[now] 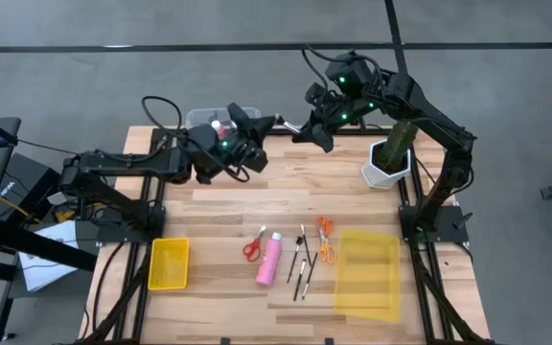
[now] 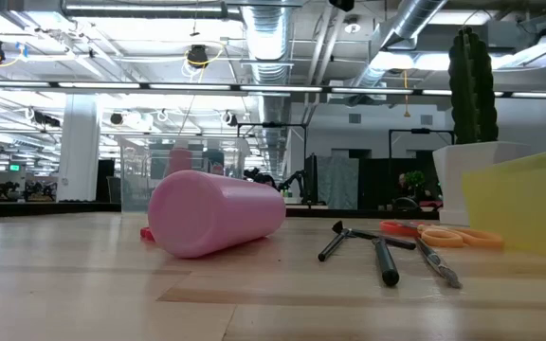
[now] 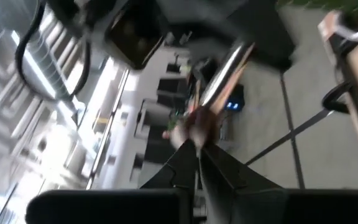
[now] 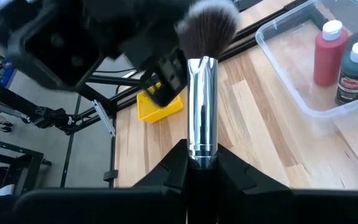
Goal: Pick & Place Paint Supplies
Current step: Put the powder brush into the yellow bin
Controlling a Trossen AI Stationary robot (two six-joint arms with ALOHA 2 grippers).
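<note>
Right gripper (image 4: 201, 163) clenched a fluffy silver-ferruled brush (image 4: 202, 93) at the far edge; left gripper (image 1: 278, 123) pinched its other end. Tugging apart risked dropping it.

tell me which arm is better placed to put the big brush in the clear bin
Right, probably. The right pincer is shut on the brush at its silver ferrule, and the clear bin lies just beyond. The left pincer is near the bin too, but its hold is unclear.
</note>
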